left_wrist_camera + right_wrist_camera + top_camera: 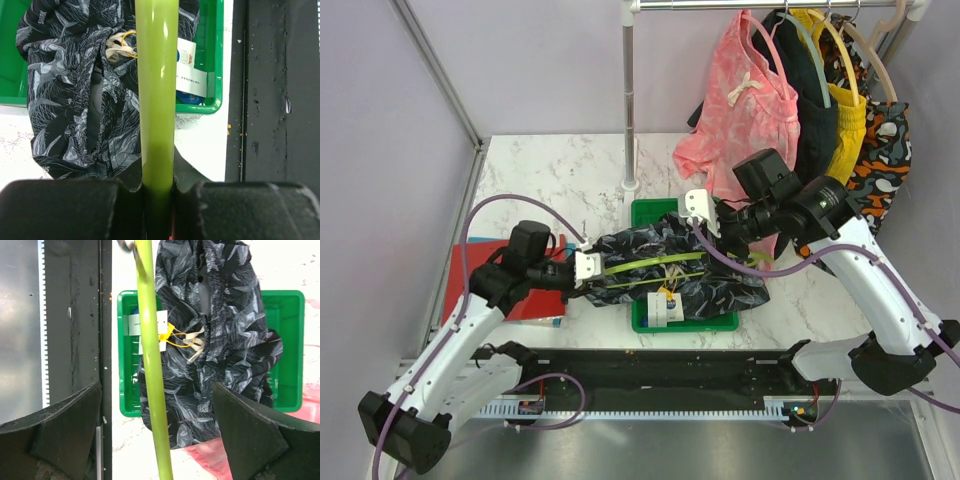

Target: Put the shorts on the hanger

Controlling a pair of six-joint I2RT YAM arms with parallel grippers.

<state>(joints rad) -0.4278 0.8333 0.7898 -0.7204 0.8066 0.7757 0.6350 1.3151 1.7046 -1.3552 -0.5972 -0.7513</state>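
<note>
The shorts [720, 290] lie bunched in a green tray [645, 212], with cream drawstring and paper tags [665, 305] showing. The lime-green hanger [650, 263] is held in the air above them, left to right. My left gripper [588, 268] is shut on the hanger's left end; in the left wrist view the green bar [157, 100] runs straight out from between the jaws [159, 200] over the shorts [65, 100]. My right gripper [700, 215] hovers over the tray's far side, open wide. In its view the hanger bar [150, 365] passes between the fingers [156, 387] untouched, with the shorts [225, 340] beyond.
A red flat folder [460, 280] lies left of the tray under the left arm. A clothes rack pole [630, 100] stands behind the tray, with a pink garment [745, 100] and other hung clothes at the back right. A black rail [650, 370] runs along the near edge.
</note>
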